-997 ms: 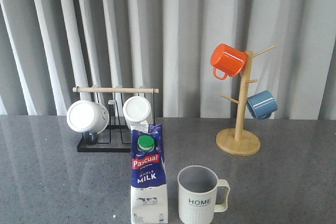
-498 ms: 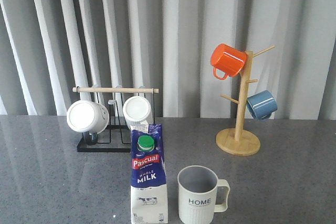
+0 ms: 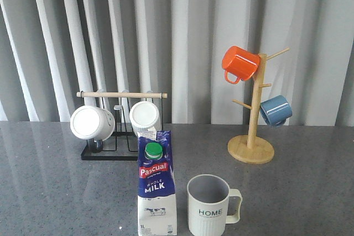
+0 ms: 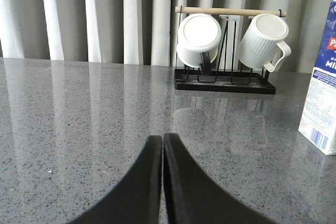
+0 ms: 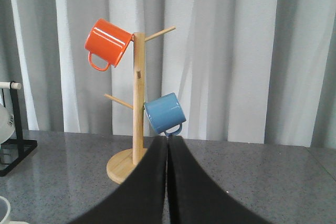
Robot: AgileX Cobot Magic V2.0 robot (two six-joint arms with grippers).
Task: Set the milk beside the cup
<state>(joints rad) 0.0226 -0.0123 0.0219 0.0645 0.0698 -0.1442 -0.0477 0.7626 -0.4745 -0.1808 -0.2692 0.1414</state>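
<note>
The left end effector (image 4: pixel 163 145) is hovering closed and empty over the bench (image 4: pixel 79 119), with the milk (image 4: pixel 321 77) standing ahead to its right. The cup (image 3: pixel 208 205) is sitting just beside the milk. The right end effector (image 5: pixel 168 148) is closed, gripping nothing, facing 2 hanging mugs.

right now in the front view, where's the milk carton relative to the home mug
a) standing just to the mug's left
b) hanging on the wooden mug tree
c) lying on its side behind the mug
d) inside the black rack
a: the milk carton stands upright on the table just left of the HOME mug, with a narrow gap between them.
</note>
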